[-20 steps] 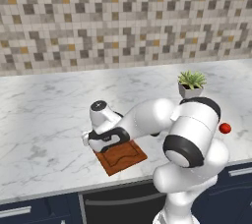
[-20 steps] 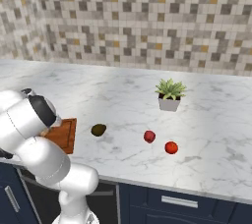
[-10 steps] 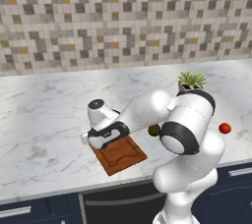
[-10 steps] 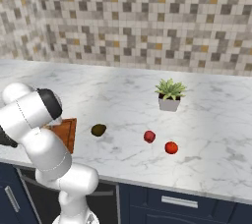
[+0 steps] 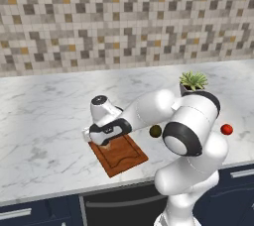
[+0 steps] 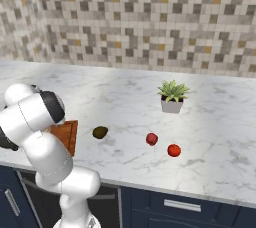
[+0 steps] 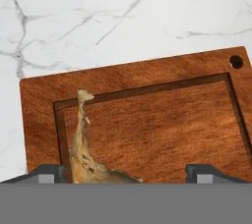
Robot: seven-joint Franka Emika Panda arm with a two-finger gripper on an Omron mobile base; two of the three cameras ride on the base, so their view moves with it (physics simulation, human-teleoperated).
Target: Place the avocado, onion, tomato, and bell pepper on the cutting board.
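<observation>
Mosaic tile wall (image 5: 124, 17), marble counter (image 5: 44, 116)

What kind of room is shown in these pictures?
Most likely a kitchen, though a rendered one: a marble counter under a mosaic tile wall, with dark blue cabinets below. A wooden cutting board and loose vegetables, such as an avocado, lie on it.

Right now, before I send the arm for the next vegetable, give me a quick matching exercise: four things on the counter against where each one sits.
Things:
1. tan-golden onion
2. dark olive-brown avocado
3. round red tomato
4. small potted green plant

Places:
A. nearest the tiled back wall
B. on the reddish-brown wooden cutting board
C. bare marble just right of the board
D. farthest right, near the front edge

Pairs: 1-B, 2-C, 3-D, 4-A
</observation>
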